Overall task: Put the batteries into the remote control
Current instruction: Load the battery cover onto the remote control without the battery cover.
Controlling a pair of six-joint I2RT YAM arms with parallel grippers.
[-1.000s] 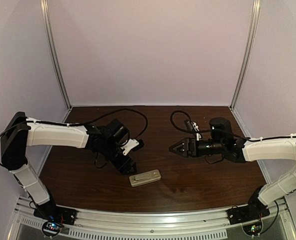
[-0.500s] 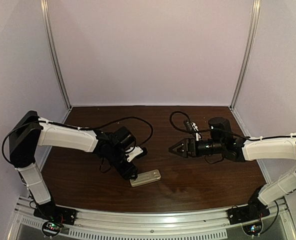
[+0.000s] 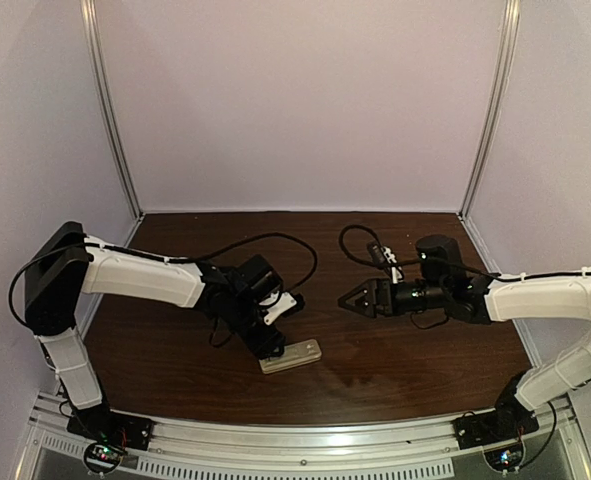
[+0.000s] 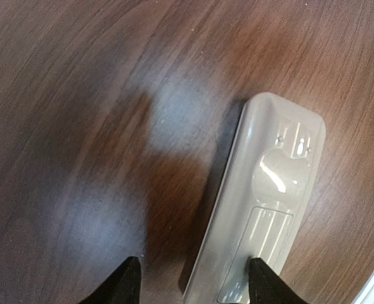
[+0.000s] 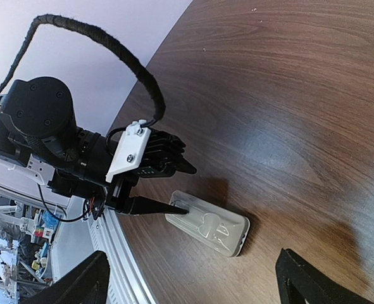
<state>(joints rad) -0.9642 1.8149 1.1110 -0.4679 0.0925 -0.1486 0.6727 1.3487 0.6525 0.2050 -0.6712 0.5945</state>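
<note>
The remote control (image 3: 295, 354) lies flat on the dark wooden table, back side up, with its ribbed battery cover (image 4: 266, 237) showing. My left gripper (image 3: 275, 347) is open at the remote's left end. One fingertip (image 4: 259, 278) rests on the cover. The other (image 4: 126, 282) is off the remote, over bare wood. The right wrist view shows the remote control (image 5: 212, 227) with that thin finger (image 5: 152, 207) touching it. My right gripper (image 3: 353, 298) hangs open and empty above the table, right of centre, pointing at the remote. The batteries are out of view.
A metal rail (image 3: 305, 441) runs along the table's near edge, close to the remote. Purple walls with metal posts (image 3: 112, 120) enclose the back and sides. A black cable (image 3: 360, 240) loops behind the right arm.
My left arm has swung right and forward to the remote, bringing one fingertip onto its cover, and its jaws have narrowed somewhat. The right gripper has barely shifted.
</note>
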